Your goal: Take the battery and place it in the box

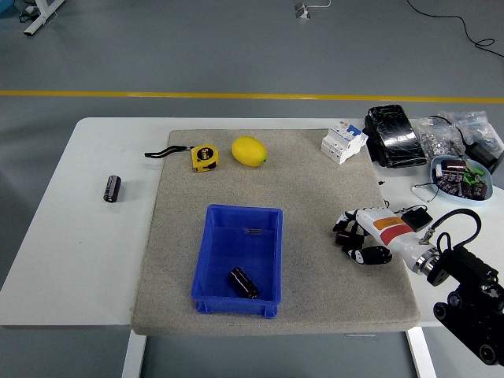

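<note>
Battery [347, 238]: small dark cylinder on the grey mat [315, 189], right of the blue box [211, 260], mostly hidden within the curl of the right hand. Only a dark patch shows between the digits, so its orientation cannot be read.

Right hand [359, 236]: white with black-tipped fingers [343, 224], reaching in from the lower right, low over the mat. Fingers and thumb curl inward around the battery, apparently clasping it; whether it is lifted clear of the mat cannot be told. Judged as the grasp stage, transfer to the box not yet begun.

Box: open-topped, near the mat's front centre, already holding one dark cylinder [242, 283] toward its near end. Room remains for another.

Second loose cylinder [113, 188]: on the bare white table [94, 236], far left, well apart from the hand.

Other items: tape measure [204, 157] and lemon [249, 151] at the mat's far edge.

Left hand: not visible.
</note>
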Robot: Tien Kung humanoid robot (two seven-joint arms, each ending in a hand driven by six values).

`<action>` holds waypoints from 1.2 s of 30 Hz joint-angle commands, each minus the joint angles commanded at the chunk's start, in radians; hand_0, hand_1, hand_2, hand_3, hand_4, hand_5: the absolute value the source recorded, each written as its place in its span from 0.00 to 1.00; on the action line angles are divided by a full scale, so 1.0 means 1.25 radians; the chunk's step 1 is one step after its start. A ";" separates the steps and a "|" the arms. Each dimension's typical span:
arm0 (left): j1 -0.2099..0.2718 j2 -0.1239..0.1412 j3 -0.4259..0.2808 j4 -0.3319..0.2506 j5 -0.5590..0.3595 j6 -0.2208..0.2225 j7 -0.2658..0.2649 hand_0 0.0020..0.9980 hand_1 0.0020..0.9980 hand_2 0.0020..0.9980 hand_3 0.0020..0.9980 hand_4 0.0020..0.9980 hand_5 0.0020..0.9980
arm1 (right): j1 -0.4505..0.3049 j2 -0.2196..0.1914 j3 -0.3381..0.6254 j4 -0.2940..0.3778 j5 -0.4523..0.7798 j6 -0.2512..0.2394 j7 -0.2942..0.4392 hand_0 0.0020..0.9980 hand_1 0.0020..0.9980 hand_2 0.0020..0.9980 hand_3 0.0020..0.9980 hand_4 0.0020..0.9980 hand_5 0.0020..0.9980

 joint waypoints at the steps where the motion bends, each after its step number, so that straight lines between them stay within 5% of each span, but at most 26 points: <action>1: 0.000 0.000 0.000 0.000 0.000 0.000 0.000 0.72 0.64 0.70 0.73 0.68 0.82 | 0.000 0.000 0.000 -0.001 0.000 0.001 0.000 0.33 0.43 0.50 0.51 0.69 0.03; 23: -0.002 0.002 -0.002 0.000 0.008 -0.002 0.001 0.72 0.64 0.69 0.73 0.68 0.83 | 0.003 -0.010 0.020 0.035 -0.009 0.006 -0.004 0.32 0.42 0.49 0.49 0.65 0.02; 36: 0.002 0.006 -0.002 0.001 0.009 -0.001 0.001 0.72 0.64 0.69 0.73 0.69 0.83 | 0.022 -0.013 0.037 0.248 -0.056 0.023 -0.033 0.33 0.42 0.49 0.49 0.65 0.02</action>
